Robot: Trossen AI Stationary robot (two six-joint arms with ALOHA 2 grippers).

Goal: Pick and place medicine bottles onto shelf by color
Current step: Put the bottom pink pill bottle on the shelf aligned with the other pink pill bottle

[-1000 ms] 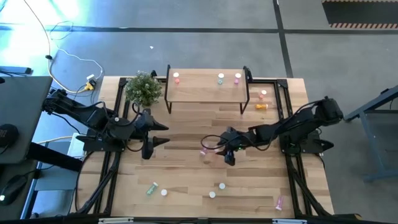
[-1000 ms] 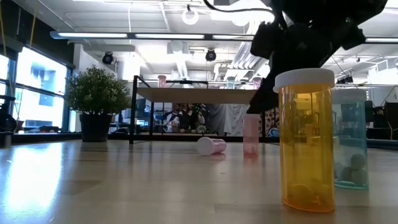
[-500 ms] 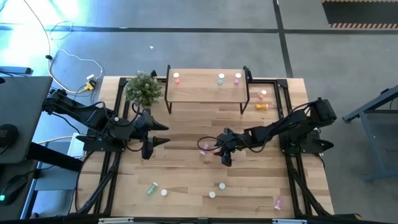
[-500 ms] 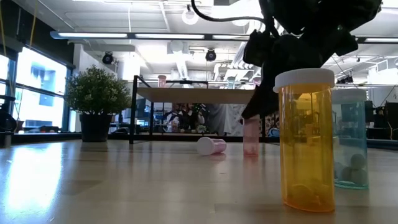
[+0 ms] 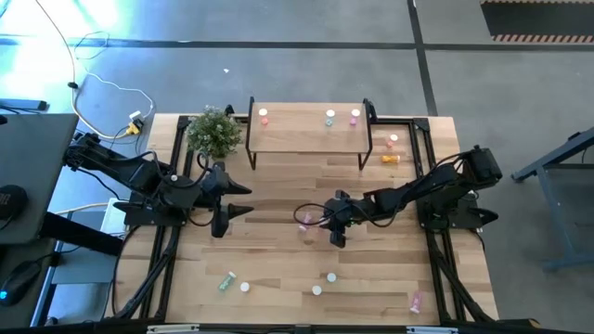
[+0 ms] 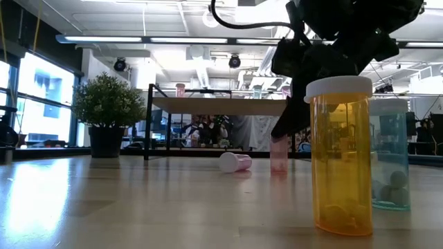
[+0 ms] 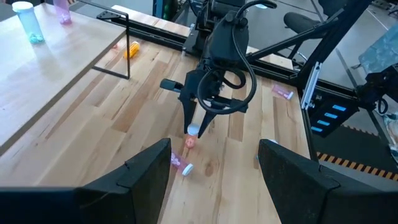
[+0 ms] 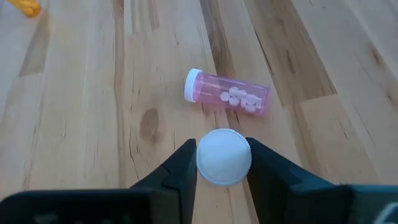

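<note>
Both right gripper (image 8: pixel 224 165) jaws pinch the upright pink bottle's white cap (image 8: pixel 224 157); lift straight, avoiding the toppled bottle (image 8: pixel 227 98). Left gripper (image 5: pixel 234 200) waits open.

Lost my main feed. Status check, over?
Right end effector closed around an upright pink bottle's cap, mid-table. Left end effector open, waiting left of centre. Second pink bottle lies beside it, not blocking.

The right gripper (image 8: pixel 224 163) moves over to the standing pink bottle (image 8: pixel 224 157) and its fingers now pinch the white cap.
</note>
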